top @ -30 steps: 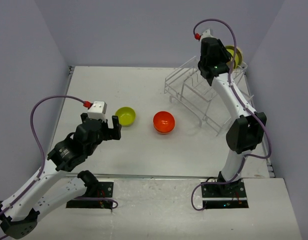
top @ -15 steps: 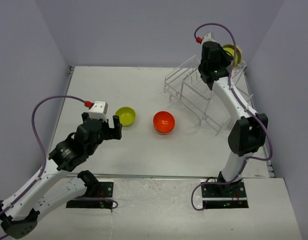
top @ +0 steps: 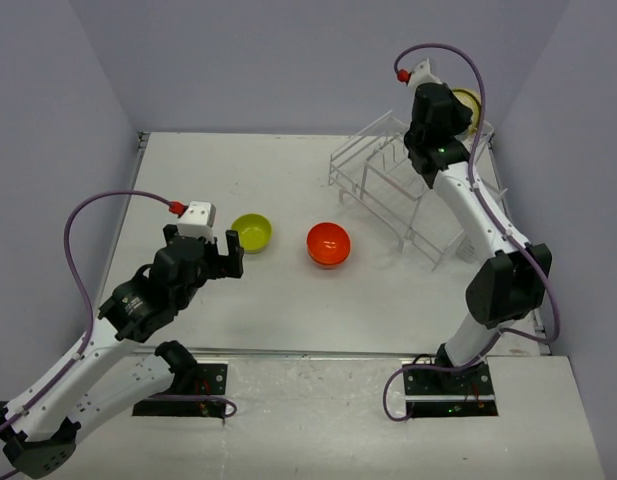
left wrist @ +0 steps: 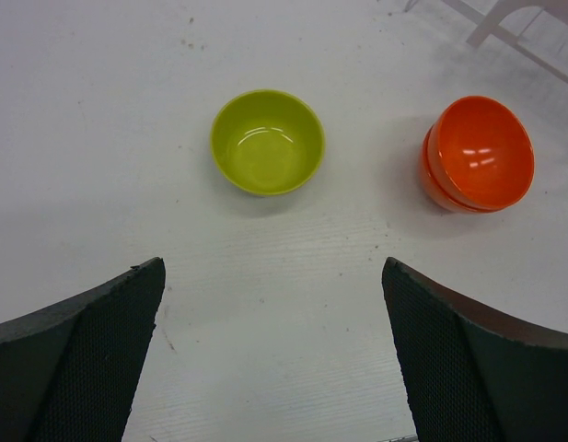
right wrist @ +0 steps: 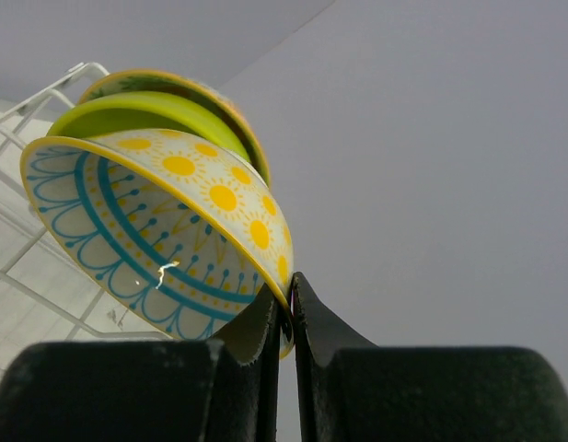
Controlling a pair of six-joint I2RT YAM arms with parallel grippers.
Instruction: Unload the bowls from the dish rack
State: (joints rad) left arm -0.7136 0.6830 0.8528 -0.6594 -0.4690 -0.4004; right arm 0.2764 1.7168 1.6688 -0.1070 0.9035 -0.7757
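Up at the far right corner of the table (top: 288, 300), the right fingers (right wrist: 265, 331) are pressed together on the lower rim of a flower-patterned bowl (right wrist: 164, 230), the thin edge caught between them. The cream bowl, ringed with yellow flowers and blue lines, sits tilted on its side in the white wire dish rack (top: 388, 185), its opening turned toward the wrist camera. Right behind it in the same row stands a racked yellow-green bowl (right wrist: 145, 115), and behind that the rim of another patterned bowl (right wrist: 173, 83) just shows. From the overhead view the right arm reaches up and over the rack, and its wrist hides most of these bowls.

Across the table, the left fingers (left wrist: 90, 350) stand spread wide, holding nothing, above bare table surface. Two bowls sit upright on the table just beyond them: a loose yellow-green bowl (left wrist: 267, 141) to the left and an orange-red bowl (left wrist: 481, 152) to the right, near each other but apart. Both lie well clear of the rack, the orange-red one the nearer to it.
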